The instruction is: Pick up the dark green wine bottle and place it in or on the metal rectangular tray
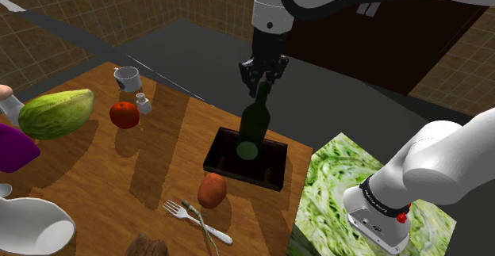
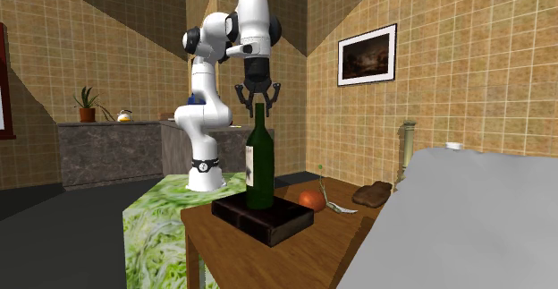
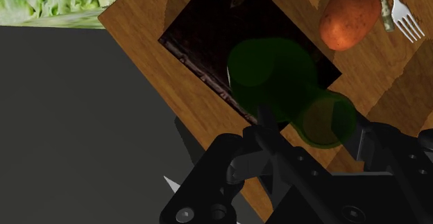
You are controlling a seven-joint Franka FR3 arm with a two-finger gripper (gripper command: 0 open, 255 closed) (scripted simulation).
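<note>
- Nearest you in the shoulder view, the arm's stand (image 1: 337, 179) sits just off the desk (image 1: 159, 167), its top covered in a leafy green pattern.
- At the desk's near edge a fork (image 1: 194, 219) lies flat, with a potato (image 1: 211, 189) just beyond it.
- Behind the potato you have the tray (image 1: 238, 171), dark and rectangular, lying near the desk edge on the stand's side.
- The bottle (image 1: 255, 124), dark green, stands upright inside the tray with its base on the tray floor.
- The claw (image 2: 257, 99) hangs straight above the bottle, pointing down, with its fingers spread to either side of the bottle's mouth. It looks released. The wrist view blurs the bottle, so you can't be certain there is no contact.
- Farther back, toward the shoulder view's left, a tomato (image 1: 124, 114) sits beside a small shaker (image 1: 143, 102).
- A mug (image 1: 127, 78) stands behind those two, near the desk's far corner.
- A cabbage (image 1: 55, 113) lies at that view's left edge.
</note>
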